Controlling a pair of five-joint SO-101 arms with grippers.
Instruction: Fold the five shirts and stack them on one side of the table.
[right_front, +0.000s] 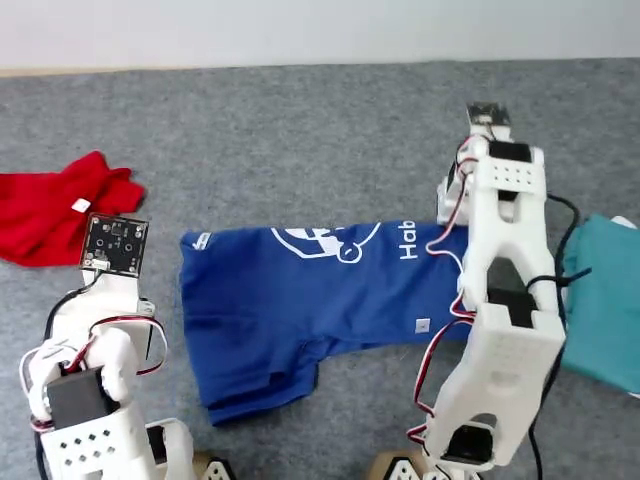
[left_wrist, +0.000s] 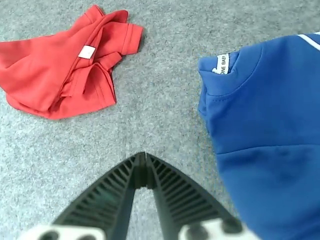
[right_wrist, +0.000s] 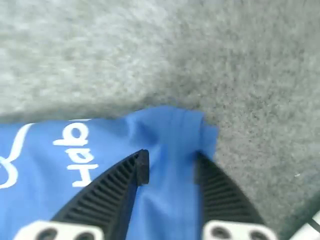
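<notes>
A: We begin with the grey table (right_front: 300, 110). Its far edge meets a pale wall (right_front: 300, 30), and the widest bare stretch we have runs along that far side.

B: The blue shirt (right_front: 290, 300) takes the middle, spread between our two arms with its white print (right_wrist: 80, 150) facing up. Its near hem is rucked and uneven.

A: The teal shirt (right_front: 605, 300) lies flat on the table's right side, partly behind our right arm (right_front: 500, 300) and cut off by the frame edge. It sits just beside the blue shirt, though we cannot tell whether they touch.

B: The red shirt (right_front: 55, 215) is crumpled at the far left, apart from the blue one, with a strip of bare carpet between them.

A: Our left gripper (left_wrist: 145, 156) hangs over that strip, jaws together with nothing between them.

B: Our right gripper (right_wrist: 170, 165) sits at the blue shirt's right-hand edge, opening around a raised fold of the cloth. Bare carpet begins just past the fold.

A: From above, the arm covers that fold. The right wrist view gives us the ridges in the cloth between the fingers.

B: The left wrist view gives us a small white tag (left_wrist: 222, 63) at the blue shirt's left corner and a square white label (left_wrist: 86, 51) on the red shirt.
</notes>
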